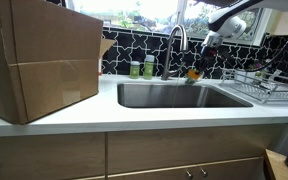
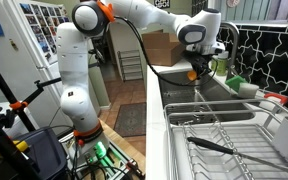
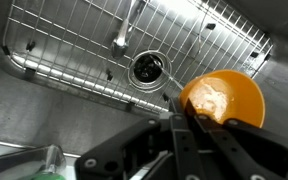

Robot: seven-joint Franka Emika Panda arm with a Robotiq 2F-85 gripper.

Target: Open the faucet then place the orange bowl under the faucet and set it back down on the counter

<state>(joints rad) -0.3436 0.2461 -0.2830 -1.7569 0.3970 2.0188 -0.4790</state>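
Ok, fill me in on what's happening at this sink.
The robot arm's gripper is shut on the rim of the orange bowl and holds it over the stainless sink, above the wire grid and the drain. In an exterior view the bowl hangs close by the gooseneck faucet, lower than its spout. Whether water is running cannot be told. The bowl is not yet back on the counter.

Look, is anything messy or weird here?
Nothing looks spilled or broken. The only oddity is the big brown cardboard box standing on the white counter beside the steel sink. The small round orange plastic bowl is not dropped: the tool holds it above the sink.
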